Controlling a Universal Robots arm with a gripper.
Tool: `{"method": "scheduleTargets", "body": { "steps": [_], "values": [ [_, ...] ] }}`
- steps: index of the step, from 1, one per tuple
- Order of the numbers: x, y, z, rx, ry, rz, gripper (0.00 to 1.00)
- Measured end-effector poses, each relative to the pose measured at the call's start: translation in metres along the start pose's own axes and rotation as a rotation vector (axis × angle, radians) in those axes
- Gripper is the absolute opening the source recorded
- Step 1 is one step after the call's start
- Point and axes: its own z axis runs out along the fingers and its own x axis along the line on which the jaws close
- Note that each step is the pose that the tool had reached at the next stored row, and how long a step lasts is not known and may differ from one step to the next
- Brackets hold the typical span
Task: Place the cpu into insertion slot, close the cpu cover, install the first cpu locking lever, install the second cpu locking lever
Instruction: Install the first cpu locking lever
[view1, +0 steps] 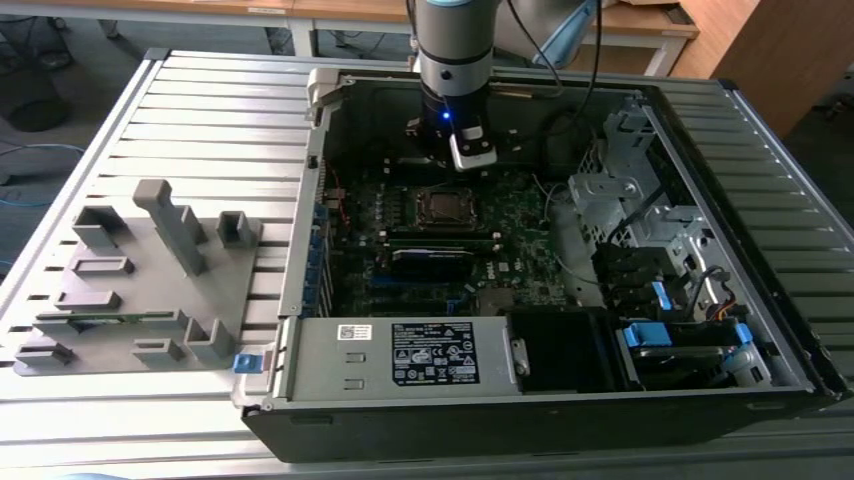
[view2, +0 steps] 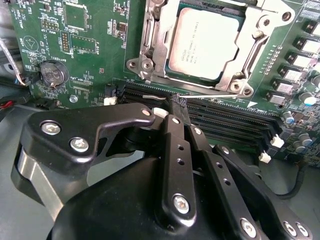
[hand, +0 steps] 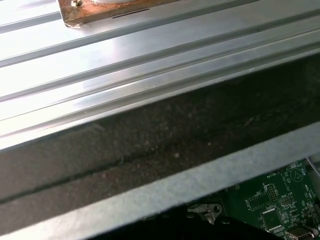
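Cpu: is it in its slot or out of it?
In. In the second wrist view the cpu lies flat and level, with the cover framing its edges on the board.

No print but DELL on the board is clear enough to read. The PSU (view1: 327, 365), at 6 o'clock in the case (view1: 534, 425), carries 1 big black label (view1: 434, 352) with rows of tiny text and cert marks, all too small. 1 small white barcode sticker (view1: 354, 332) sits at the label's 10 o'clock. In the second wrist view the cpu (view2: 212, 42) top bears faint grey lettering, washed out. The board (view2: 100, 30) has white silkscreen ref marks by chips and headers, and a triangle sign (view2: 31, 44) at 9 o'clock of the cpu, all illegible. The first wrist view shows similar silkscreen (hand: 272, 200), also illegible.
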Motion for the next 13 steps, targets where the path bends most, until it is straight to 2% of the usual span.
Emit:
{"method": "scheduleTargets", "body": {
  "steps": [13],
  "values": [
    [0.0002,-0.0005,0.0027,0.0018,-0.0006,0.000,0.11]
  ]
}}
